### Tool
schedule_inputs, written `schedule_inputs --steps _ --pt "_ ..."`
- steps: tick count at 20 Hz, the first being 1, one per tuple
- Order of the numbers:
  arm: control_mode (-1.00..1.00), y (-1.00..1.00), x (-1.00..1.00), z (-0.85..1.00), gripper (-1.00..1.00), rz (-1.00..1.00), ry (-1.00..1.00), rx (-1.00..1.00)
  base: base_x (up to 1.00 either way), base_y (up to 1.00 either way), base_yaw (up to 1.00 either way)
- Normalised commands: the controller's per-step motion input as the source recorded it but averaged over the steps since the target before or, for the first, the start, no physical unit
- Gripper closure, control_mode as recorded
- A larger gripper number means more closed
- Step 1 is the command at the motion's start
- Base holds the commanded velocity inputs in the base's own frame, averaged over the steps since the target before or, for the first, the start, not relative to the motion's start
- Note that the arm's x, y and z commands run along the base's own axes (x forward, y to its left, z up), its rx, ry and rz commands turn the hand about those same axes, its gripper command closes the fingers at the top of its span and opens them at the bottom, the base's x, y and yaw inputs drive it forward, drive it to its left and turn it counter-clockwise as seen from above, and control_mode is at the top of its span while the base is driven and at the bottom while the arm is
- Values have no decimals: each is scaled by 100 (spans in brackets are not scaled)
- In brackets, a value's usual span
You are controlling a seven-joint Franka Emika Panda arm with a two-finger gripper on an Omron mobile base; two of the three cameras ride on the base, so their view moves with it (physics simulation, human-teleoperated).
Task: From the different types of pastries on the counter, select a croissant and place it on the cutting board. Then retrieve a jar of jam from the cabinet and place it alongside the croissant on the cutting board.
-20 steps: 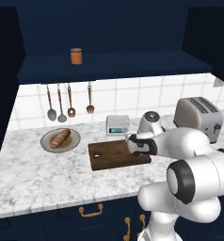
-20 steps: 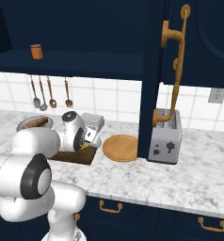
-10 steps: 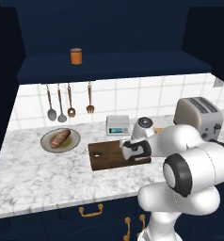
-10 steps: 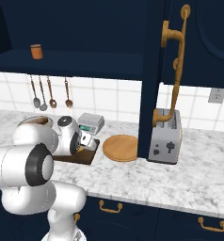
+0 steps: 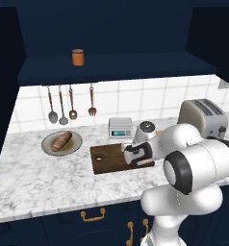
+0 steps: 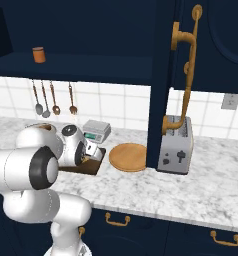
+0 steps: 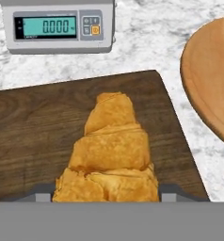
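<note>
The gripper (image 7: 107,197) hung low over the cutting board (image 7: 34,132) with a finger at each flank of the croissant (image 7: 111,150); whether it pinched or had let go, I cannot tell. The croissant lay on the board's right end, near the scale (image 7: 57,26) and the round wooden board (image 7: 212,75); it looked light, flaky and easily crushed, best taken gently across its thick middle; the jar of jam (image 5: 78,56) stood on the cabinet (image 5: 116,67) shelf.

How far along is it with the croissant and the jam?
Done: the croissant is on the cutting board. In hand: the gripper brackets it low over the board; whether it is released, I cannot tell. Left: the jar of jam stands on the cabinet shelf.
</note>
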Motion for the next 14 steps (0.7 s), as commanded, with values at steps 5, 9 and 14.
schedule_inputs --steps 5,9,14 --pt "-100 -3 0 24 -100 0 -3 0 0 0 0" --pt "-100 3 0 85 -100 0 -11 0 0 0 0" --pt "-100 18 0 96 -100 1 -15 -1 0 0 0"
